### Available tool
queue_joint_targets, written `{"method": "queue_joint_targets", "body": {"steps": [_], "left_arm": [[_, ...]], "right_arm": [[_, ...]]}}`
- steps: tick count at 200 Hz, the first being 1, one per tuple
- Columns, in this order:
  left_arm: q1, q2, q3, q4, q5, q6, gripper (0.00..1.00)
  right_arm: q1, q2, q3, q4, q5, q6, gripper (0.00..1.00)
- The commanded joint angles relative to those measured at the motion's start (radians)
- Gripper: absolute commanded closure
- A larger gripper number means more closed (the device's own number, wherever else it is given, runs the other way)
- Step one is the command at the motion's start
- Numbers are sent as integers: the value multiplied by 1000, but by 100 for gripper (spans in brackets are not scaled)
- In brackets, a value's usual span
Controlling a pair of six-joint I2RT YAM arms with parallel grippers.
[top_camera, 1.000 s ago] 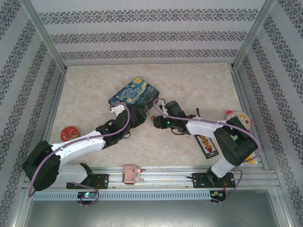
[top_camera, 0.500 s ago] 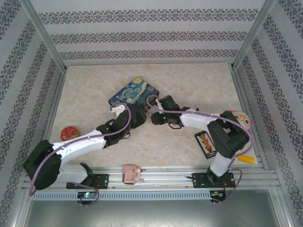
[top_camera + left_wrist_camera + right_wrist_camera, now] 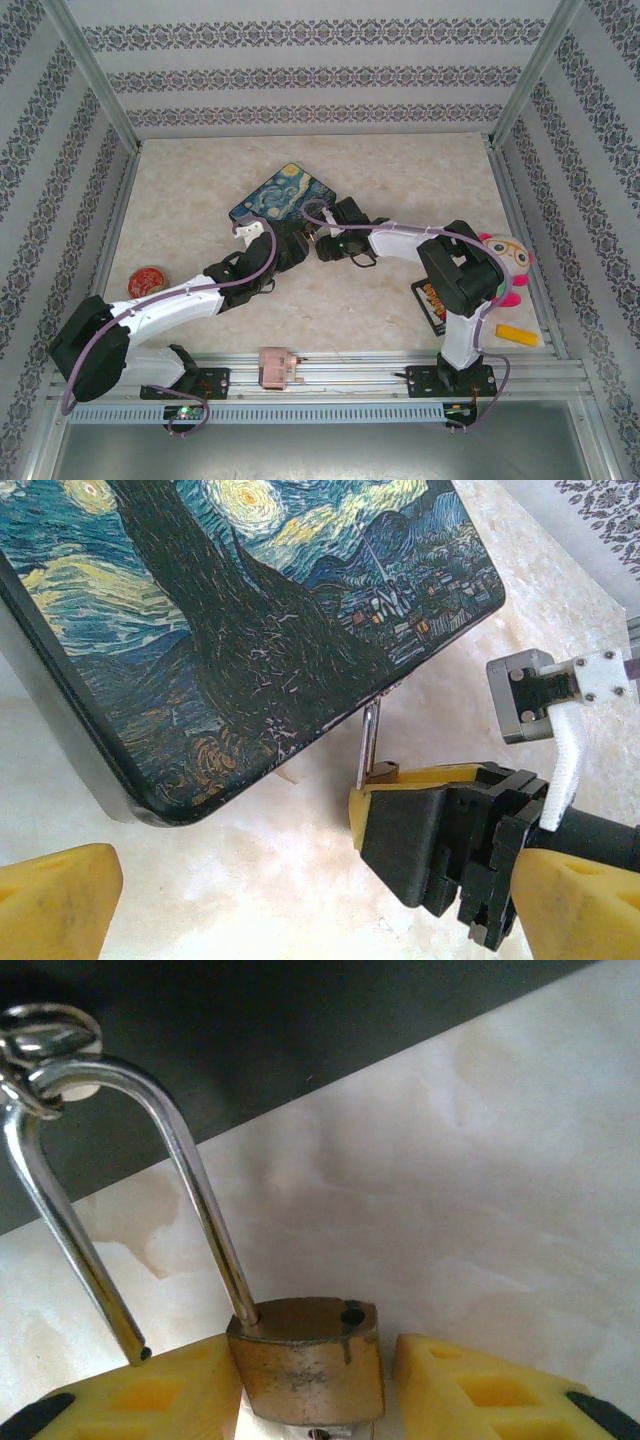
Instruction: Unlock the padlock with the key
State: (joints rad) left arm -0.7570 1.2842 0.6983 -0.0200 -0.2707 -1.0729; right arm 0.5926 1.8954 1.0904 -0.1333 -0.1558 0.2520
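The padlock [image 3: 305,1370] has a brass body and a silver shackle. One leg of the shackle is out of the body, and its loop passes through a ring [image 3: 50,1035] on the painted box [image 3: 283,198]. My right gripper [image 3: 310,1355] has the brass body between its yellow fingers: the left pad touches it and a thin gap shows at the right pad. In the left wrist view the shackle [image 3: 368,740] rises from that gripper's yellow finger [image 3: 400,780] to the box edge [image 3: 250,610]. My left gripper [image 3: 310,905] stands wide open beside it, holding nothing. The key is hidden.
A red round disc [image 3: 147,281] lies at the left. A pink part [image 3: 277,367] sits on the front rail. A plush toy [image 3: 505,255], a yellow block [image 3: 518,334] and a printed card [image 3: 437,305] lie at the right. Patterned walls close in three sides.
My right arm has swung its elbow left, and its gripper has shifted slightly left toward the box corner, uncovering the plush toy and the yellow block. The left arm has not moved.
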Motion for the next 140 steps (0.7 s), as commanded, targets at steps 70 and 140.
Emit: {"method": "queue_joint_targets", "body": {"steps": [70, 140], "left_arm": [[18, 9, 13, -25, 3, 3, 1], [18, 8, 39, -74, -21, 42, 1]], "right_arm": [[16, 40, 40, -39, 64, -27, 73], [63, -53, -7, -74, 137, 53, 95]]}}
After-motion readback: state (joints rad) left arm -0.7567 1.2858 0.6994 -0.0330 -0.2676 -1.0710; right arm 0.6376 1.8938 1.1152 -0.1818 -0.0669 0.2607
